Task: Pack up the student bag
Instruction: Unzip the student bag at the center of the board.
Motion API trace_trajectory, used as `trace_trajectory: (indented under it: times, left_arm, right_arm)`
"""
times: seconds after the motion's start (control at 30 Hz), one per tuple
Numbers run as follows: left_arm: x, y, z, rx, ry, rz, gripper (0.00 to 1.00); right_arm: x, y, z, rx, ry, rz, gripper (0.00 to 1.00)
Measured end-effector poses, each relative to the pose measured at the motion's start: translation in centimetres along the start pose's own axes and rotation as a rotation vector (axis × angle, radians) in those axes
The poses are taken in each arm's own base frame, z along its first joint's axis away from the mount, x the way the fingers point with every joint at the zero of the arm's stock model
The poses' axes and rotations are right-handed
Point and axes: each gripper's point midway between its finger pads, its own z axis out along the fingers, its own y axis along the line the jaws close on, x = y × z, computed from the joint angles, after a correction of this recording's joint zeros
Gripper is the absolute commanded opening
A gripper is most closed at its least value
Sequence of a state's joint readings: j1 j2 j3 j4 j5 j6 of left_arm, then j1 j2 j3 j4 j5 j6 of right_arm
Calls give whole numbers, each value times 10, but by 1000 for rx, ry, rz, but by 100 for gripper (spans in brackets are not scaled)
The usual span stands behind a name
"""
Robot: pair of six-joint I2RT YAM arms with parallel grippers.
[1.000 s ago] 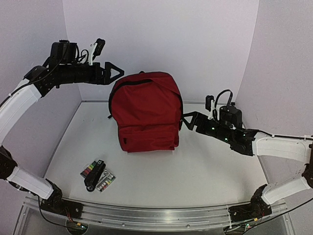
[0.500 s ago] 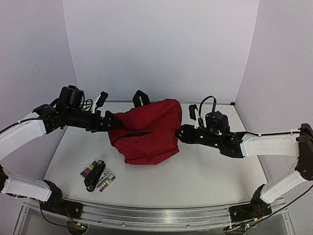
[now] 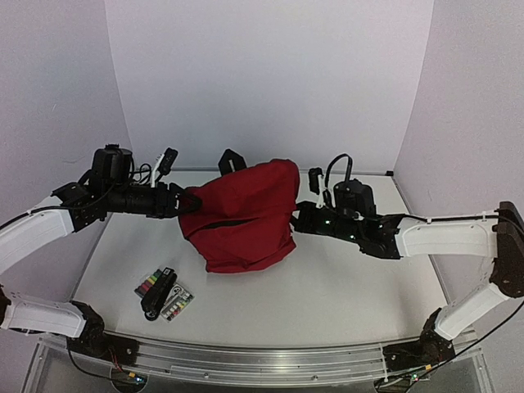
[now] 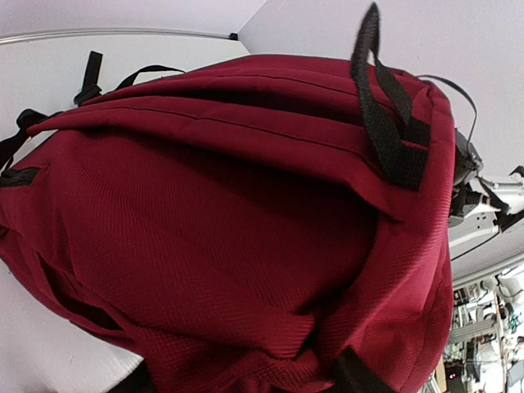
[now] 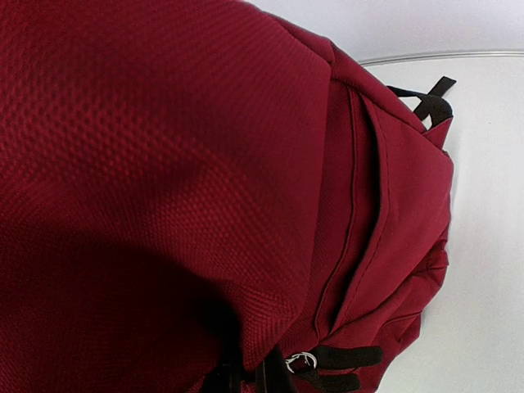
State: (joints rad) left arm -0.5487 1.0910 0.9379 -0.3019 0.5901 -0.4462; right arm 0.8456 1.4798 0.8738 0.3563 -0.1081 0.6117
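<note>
Frankly, you are at the very start of the packing. The student bag sits slumped on the table, between your two arms. No open mouth or lining shows in any view, so I judge it zipped. Your right gripper is closed tight at the bag's right flank, and in its wrist view red fabric puckers at its fingers, which reads as a pinch on the cloth. Your left gripper presses against the bag's left side with cloth bunched between its jaws, but you cannot tell whether they have bitten. A little stationery, a black item on coloured pieces, lies near the front left, well apart from the bag. Opening the bag, loading those items and closing up are all left to do.
</note>
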Motion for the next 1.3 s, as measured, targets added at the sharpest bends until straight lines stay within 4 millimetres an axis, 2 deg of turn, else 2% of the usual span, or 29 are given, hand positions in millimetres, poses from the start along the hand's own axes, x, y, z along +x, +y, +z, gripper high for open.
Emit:
trace_trajectory:
  times: [0.07,0.13,0.23,0.4,0.5,0.57,0.63,0.67,0.73,0.8,0.83,0.87,0.97,1.07,1.17,1.3]
  left_arm:
    - [-5,-3,6,27,9,-1,5]
    - [-14,-7,9,39,9,0,0]
    - [-38,-12,9,22,-14,-8,0]
    - [-93,-18,7,8,-68,-97,0]
    - [-122,5,7,30,-97,-211,0]
    - [-139,40,15,49,-109,-309,1]
    - [-146,85,29,50,-101,-410,11]
    - [-144,111,41,46,-83,-463,20]
    - [-141,147,60,43,-63,-515,38]
    - [-140,172,75,38,-57,-534,51]
    - [-140,179,79,32,-58,-522,56]
    - [-140,182,80,21,-63,-510,65]
    - [-148,180,75,-4,-95,-436,83]
    - [-152,175,58,-71,-153,-355,91]
    - [-150,163,25,-175,-247,-273,98]
    - [-133,136,-24,-265,-375,-160,99]
  right_arm:
    - [-9,7,-7,0,-7,7,0]
    - [-19,14,-14,2,-18,14,0]
    - [-41,25,-26,20,-38,26,0]
    - [-88,42,-42,85,-111,71,0]
    - [-115,42,-45,86,-162,134,0]
    - [-129,32,-35,84,-177,186,0]
    - [-133,12,-15,106,-166,232,0]
    - [-129,-1,-1,129,-147,251,0]
    - [-113,-29,29,178,-105,280,0]
    - [-105,-48,54,196,-98,304,0]
    - [-107,-52,62,194,-110,311,0]
    - [-109,-56,67,193,-125,314,0]
    - [-116,-62,69,191,-151,319,0]
    - [-116,-63,69,186,-162,315,0]
    - [-116,-63,69,185,-166,310,0]
    - [-117,-63,69,184,-170,306,0]
